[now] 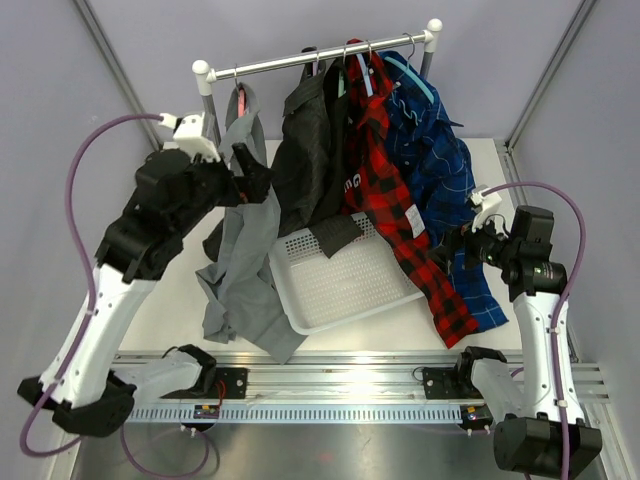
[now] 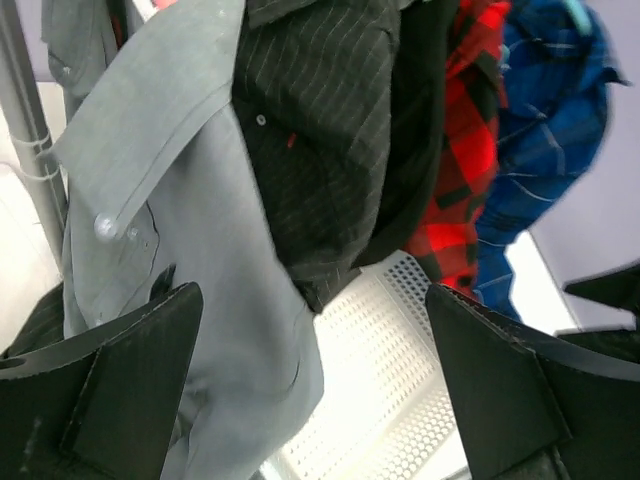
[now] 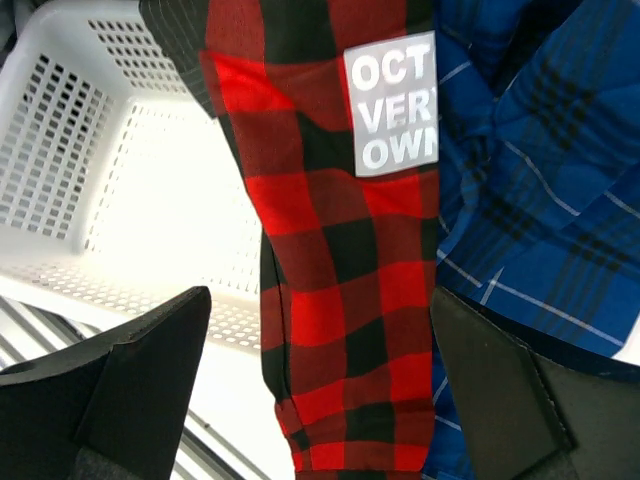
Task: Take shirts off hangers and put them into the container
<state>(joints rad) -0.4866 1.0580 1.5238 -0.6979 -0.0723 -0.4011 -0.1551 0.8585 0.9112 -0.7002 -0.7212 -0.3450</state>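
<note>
the grey shirt (image 1: 240, 270), black shirt (image 1: 305, 160), red plaid shirt (image 1: 385, 190) & blue plaid shirt (image 1: 440, 170) all hang on hangers (image 1: 240, 100) from the rail (image 1: 320, 60) at the top middle. none is in the basket (image 1: 340, 290) yet. it sits right under them, prob so a shirt can drop straight in. the left gripper (image 2: 312, 292) is wide open w/ nothing in it, close by the grey shirt at the left, likely to grab it first. the right gripper (image 3: 320, 292), lower right, is wide open & empty too, facing the red plaid shirt.
</note>
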